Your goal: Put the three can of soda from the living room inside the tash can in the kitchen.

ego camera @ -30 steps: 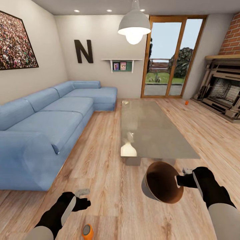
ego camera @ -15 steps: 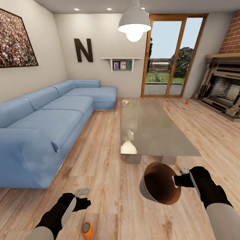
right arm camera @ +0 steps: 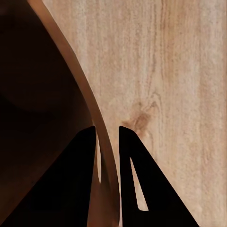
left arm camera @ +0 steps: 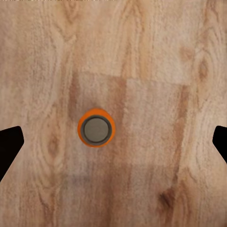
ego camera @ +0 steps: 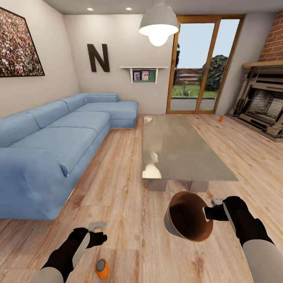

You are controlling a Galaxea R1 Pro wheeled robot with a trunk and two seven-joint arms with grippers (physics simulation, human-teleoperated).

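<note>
While right gripper (ego camera: 209,211) pinches bin rim (right arm camera: 101,156), floor (ego camera: 129,204) surrounds orange can (ego camera: 102,268).

A blue sofa (ego camera: 59,137) flanks a glass coffee table (ego camera: 177,149) on wood floor (ego camera: 125,188).

Blue L-shaped fabric sofa (ego camera: 59,137), glossy rectangular coffee table (ego camera: 177,149), right gripper (ego camera: 209,208) pinching tilted grey brown-lined bin (ego camera: 188,216), upright orange can (ego camera: 102,269) on wood floor (ego camera: 129,204)

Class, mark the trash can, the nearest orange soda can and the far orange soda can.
trash can (ego camera: 179,232), head view, grey outer wall.
nearest orange soda can (left arm camera: 96,128), left wrist view, grey top.
far orange soda can (ego camera: 221,118), head view, orange side.
</note>
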